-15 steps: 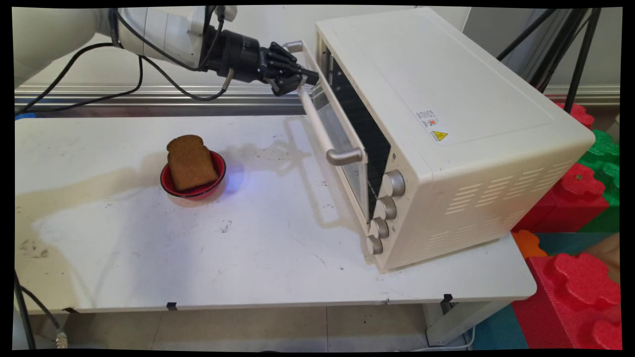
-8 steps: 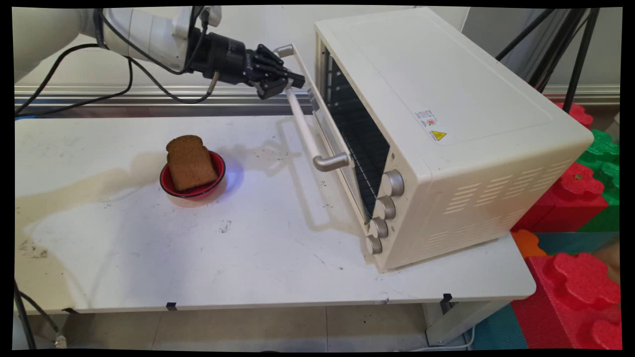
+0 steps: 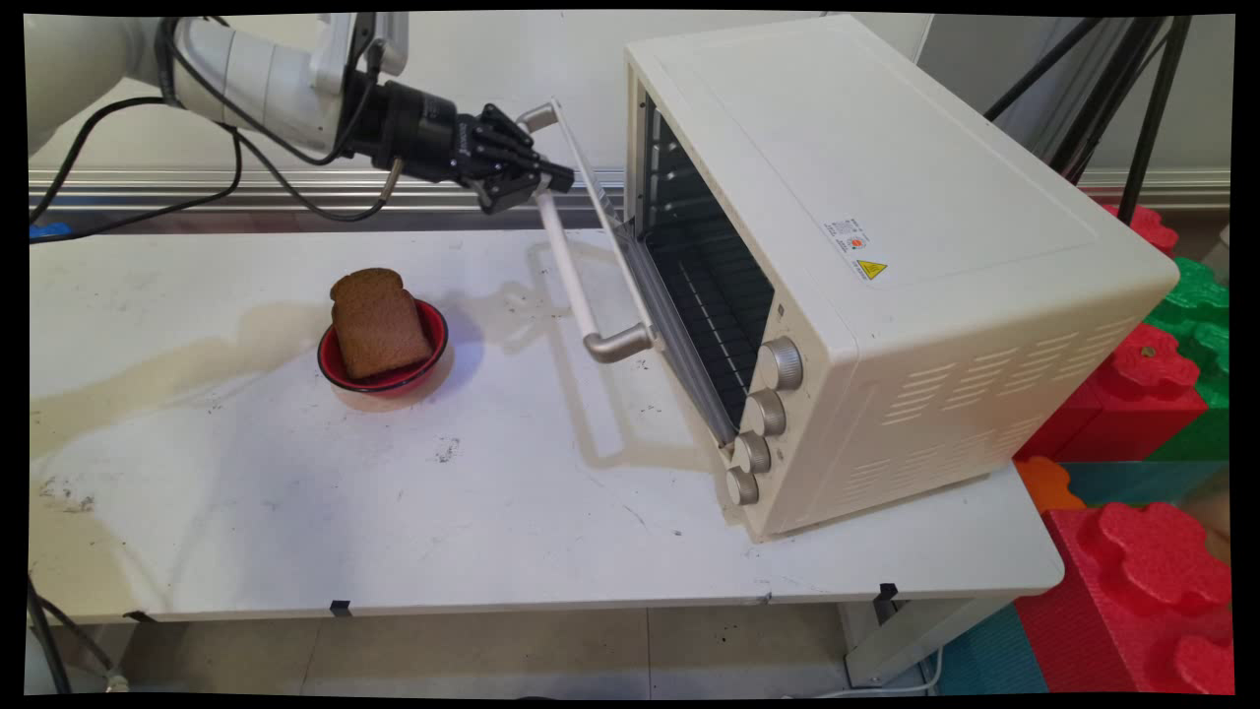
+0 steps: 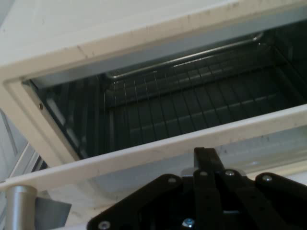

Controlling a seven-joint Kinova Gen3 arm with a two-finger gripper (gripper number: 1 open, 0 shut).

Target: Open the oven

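At the table's far side the gripper [image 3: 547, 183] is clamped on the far end of the oven door's handle [image 3: 571, 266], door [image 3: 615, 231] partly open, approx halfway. Oven [image 3: 886, 246] sits on table's [image 3: 295, 512] right; wire rack [image 4: 192, 96] visible inside. Bread slice [image 3: 378, 323] leans in red bowl [image 3: 386, 374], well left of the door.
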